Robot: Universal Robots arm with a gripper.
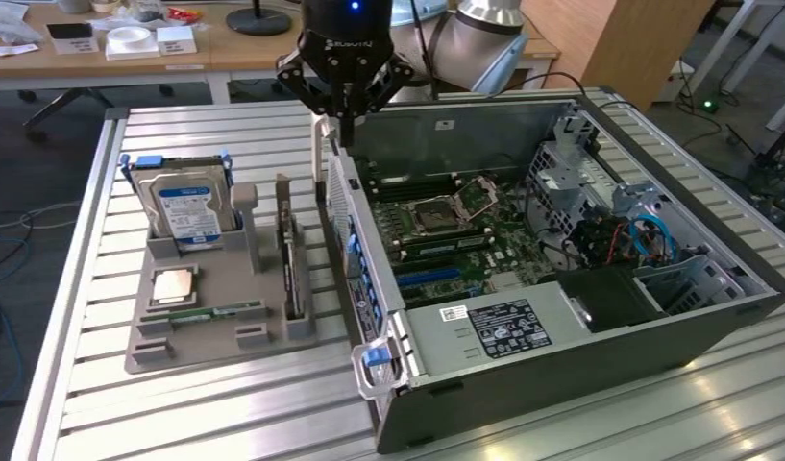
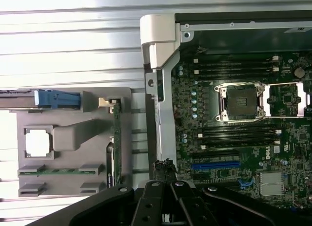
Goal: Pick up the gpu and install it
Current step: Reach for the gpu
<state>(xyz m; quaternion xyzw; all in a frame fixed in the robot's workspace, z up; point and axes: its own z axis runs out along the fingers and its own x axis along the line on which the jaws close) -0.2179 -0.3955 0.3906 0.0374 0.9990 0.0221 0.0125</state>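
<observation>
— Where is your claw, and how does it stand?
— My claw (image 1: 347, 130) hangs above the wall of the computer case (image 1: 559, 384) that faces the grey holder (image 1: 155, 351). My two black fingers are pressed together, and nothing is between them.
— And the gpu?
— The gpu (image 1: 289, 264) is not in my grip. It stands on its long edge in a narrow slot of the holder, the slot nearest to the case. It is a thin, flat, dark card. In my wrist view it is only a slim strip with a pale metal piece at one end.
— What else sits in that holder?
— A silver hard drive (image 1: 187, 206) with a blue-white label stands upright. A small square chip (image 1: 174, 285) lies flat, and beside it lies a narrow green memory stick (image 1: 219, 310).
— And the case?
— It rests on the ribbed metal table (image 1: 174, 413) with its open side up. Inside I see the green motherboard (image 1: 444, 240) and its square socket (image 1: 450, 206) with a shiny frame.
</observation>
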